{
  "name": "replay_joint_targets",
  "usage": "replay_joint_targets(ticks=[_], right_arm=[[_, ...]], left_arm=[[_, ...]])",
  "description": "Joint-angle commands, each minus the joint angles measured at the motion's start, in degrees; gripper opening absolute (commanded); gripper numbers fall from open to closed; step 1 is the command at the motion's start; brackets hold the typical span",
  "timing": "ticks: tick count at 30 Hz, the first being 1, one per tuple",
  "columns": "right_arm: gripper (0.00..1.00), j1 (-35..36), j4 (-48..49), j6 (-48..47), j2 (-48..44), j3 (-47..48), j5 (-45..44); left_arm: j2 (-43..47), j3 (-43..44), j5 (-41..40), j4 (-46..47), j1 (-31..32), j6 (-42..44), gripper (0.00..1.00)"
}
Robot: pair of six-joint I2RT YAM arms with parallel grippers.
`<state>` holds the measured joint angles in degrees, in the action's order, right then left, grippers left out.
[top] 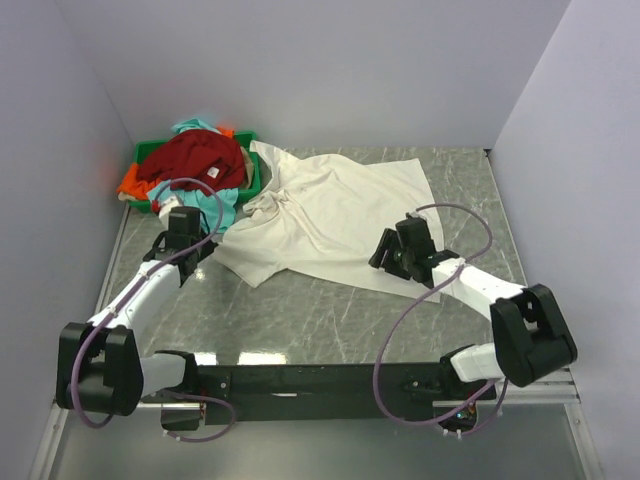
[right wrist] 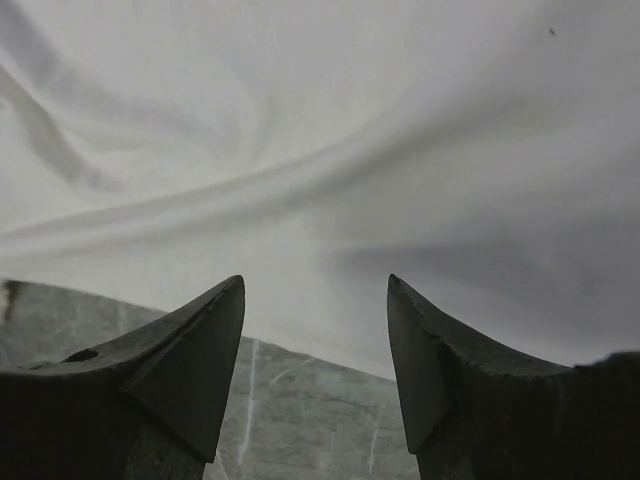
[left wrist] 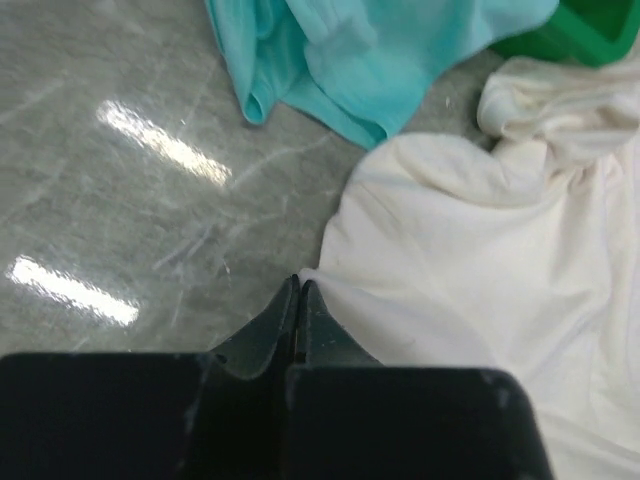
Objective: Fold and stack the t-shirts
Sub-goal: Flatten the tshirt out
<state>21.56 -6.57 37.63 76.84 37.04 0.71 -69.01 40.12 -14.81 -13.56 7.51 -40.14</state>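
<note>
A cream-white t-shirt lies spread and wrinkled across the middle of the table. My left gripper is at its left edge. In the left wrist view the left gripper is shut, with a corner of the cream cloth pinched at its tips. My right gripper is at the shirt's near right edge. In the right wrist view the right gripper stands open over the hem of the cream shirt, holding nothing. A dark red t-shirt, a teal t-shirt and an orange t-shirt are heaped at the back left.
A green plastic bin at the back left holds the heap of shirts, and the teal cloth spills over its front onto the grey marble table. Walls close in the left, back and right sides.
</note>
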Motion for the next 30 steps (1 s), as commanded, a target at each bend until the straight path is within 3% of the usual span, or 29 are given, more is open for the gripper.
replay_joint_targets(ticks=[1, 14, 24, 30], right_arm=[[0.65, 1.5, 2.4, 0.2, 4.0, 1.5, 0.1], [0.64, 10.7, -0.4, 2.4, 18.2, 14.7, -4.5], [0.64, 11.1, -12.0, 1.5, 6.9, 14.0, -13.5], [0.64, 5.3, -18.0, 4.5, 1.9, 4.5, -16.8]], left_arm=[[0.5, 0.1, 1.1, 5.6, -3.4, 1.1, 0.01], [-0.3, -1.8, -1.5, 10.7, -7.2, 2.6, 0.01], [-3.1, -2.9, -1.1, 13.1, -7.3, 5.5, 0.01], [-3.7, -3.6, 0.6, 15.0, -7.3, 6.4, 0.01]])
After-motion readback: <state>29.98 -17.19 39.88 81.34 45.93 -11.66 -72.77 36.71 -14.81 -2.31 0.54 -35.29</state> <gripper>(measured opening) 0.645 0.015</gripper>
